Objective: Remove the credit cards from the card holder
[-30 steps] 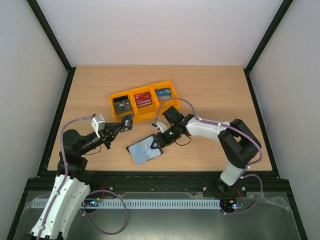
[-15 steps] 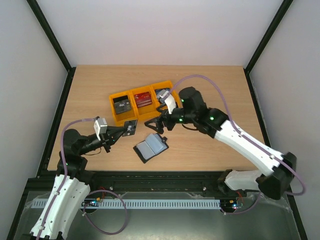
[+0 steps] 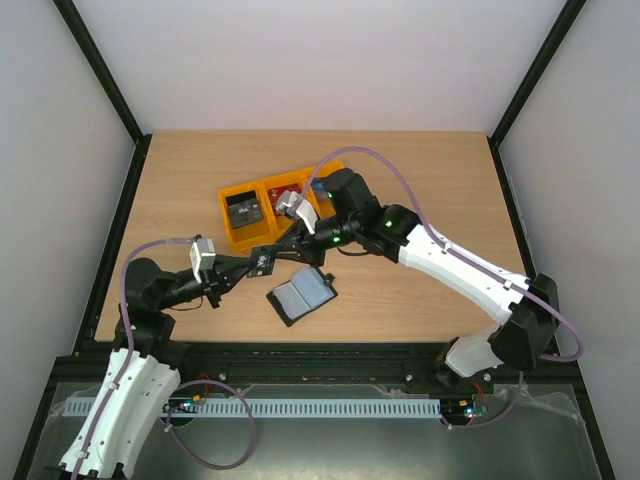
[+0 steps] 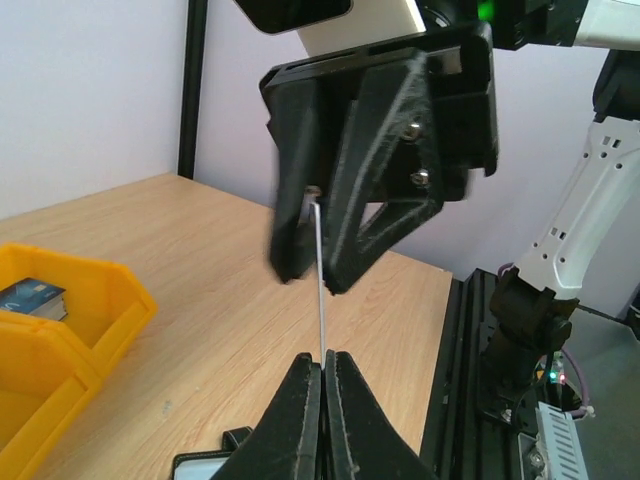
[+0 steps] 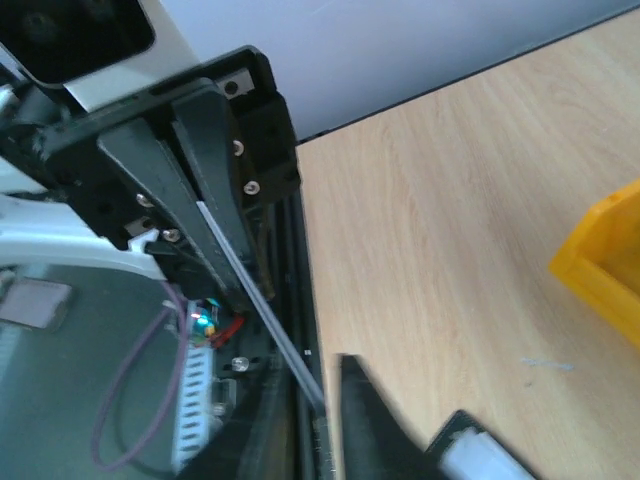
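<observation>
My left gripper (image 3: 247, 264) is shut on a dark grey credit card (image 3: 263, 260) and holds it above the table, left of the card holder (image 3: 302, 295). The card holder lies open on the wood, its blue-grey pockets facing up. In the left wrist view the card (image 4: 322, 290) shows edge-on, rising from my shut left gripper (image 4: 322, 358). My right gripper (image 3: 280, 247) is open, and its jaws stand on either side of the card's far edge. In the right wrist view the card (image 5: 260, 310) runs down between my right gripper's (image 5: 305, 385) jaws, with a gap.
Three joined yellow bins (image 3: 232, 193) stand behind the grippers, with a dark card, a red card (image 3: 287, 201) and a blue card in them. A bin corner shows in the left wrist view (image 4: 90, 310) and the right wrist view (image 5: 600, 255). The table's near edge rail lies below.
My right arm has lifted off the card holder and swung left to the card in my left gripper. The left gripper has moved the card slightly right. The card holder shifted a little.
</observation>
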Available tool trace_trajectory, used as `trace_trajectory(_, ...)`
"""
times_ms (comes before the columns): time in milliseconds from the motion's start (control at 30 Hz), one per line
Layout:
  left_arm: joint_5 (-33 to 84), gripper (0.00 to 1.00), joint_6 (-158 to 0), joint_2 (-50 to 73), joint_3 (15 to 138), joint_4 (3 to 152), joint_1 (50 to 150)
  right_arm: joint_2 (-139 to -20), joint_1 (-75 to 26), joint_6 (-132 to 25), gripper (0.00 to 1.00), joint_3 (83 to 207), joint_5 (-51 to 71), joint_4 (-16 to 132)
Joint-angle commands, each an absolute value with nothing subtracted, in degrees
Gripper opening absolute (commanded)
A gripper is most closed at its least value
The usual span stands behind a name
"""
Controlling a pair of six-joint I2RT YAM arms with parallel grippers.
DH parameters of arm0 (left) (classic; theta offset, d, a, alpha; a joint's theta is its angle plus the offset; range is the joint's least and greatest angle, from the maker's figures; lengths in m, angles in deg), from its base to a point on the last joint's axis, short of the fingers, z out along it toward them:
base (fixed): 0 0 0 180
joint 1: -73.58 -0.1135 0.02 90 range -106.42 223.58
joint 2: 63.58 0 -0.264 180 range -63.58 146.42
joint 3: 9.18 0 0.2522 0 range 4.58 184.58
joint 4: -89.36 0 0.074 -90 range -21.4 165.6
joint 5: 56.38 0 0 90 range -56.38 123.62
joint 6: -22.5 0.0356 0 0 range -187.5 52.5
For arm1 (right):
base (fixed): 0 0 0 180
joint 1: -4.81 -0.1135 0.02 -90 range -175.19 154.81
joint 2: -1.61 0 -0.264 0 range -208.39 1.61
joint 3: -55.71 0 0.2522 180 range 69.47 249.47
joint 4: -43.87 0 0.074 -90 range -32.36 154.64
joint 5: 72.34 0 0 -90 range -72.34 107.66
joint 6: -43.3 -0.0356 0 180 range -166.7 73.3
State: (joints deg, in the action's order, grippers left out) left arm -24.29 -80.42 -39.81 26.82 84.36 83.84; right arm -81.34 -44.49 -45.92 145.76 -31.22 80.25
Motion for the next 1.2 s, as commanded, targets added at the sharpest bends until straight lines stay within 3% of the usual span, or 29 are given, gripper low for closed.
trace_trajectory(0, -26.16, 0.02, -80.46, -39.73, 28.33, 86.38, 84.04, -80.0, -44.92, -45.87, 0.02, 146.57, -35.05, 79.22)
trace_trajectory(200, -22.48, 0.05, -81.26, -40.38, 28.17, 84.18, 84.04, -76.83, -44.84, -55.0, 0.02, 140.58, -32.63, 65.11)
trace_trajectory(233, -15.97, 0.28, -82.72, -40.62, 27.75, 83.72, 84.04, -77.07, -44.7, -58.09, 0.02, 139.94, -30.13, 62.87)
trace_trajectory(300, -1.96, 0.93, -86.81, -41.47, 26.93, 82.07, 83.68, -79.21, -43.77, -64.49, 0.02, 140.38, -25.28, 59.65)
trace_trajectory(333, 6.81, 0.99, -89.36, -42.01, 26.59, 81.18, 83.1, -81.23, -42.98, -68.9, 0.02, 141.48, -22.35, 58.56)
trace_trajectory(433, 33.78, 1.0, -99.23, -44.69, 25.76, 75.33, 79.15, -88.79, -40.41, -85.25, 0.02, 145.38, -11.27, 55.7)
trace_trajectory(533, 43.8, 1.0, -105.17, -47.86, 23.48, 72.53, 74.15, -96.24, -39.81, -102.18, 0.02, 144.75, -4.84, 45.35)
trace_trajectory(667, 46.36, 1.0, -115.49, -53.95, 20.66, 67.23, 69.4, -105.27, -41.17, -114.94, 0.02, 146.57, 5.59, 36.96)
trace_trajectory(833, 47.78, 1.0, -118.34, -61.14, 16.07, 65.62, 67.13, -113.94, -43.39, -116.4, 0.02, 153.7, 16.46, 38.59)
trace_trajectory(1167, 48.41, 1.0, -120.76, -63.93, 14.68, 65.61, 66.59, -127.02, -46.24, -123.75, 0.02, 166.62, 19.77, 46.29)
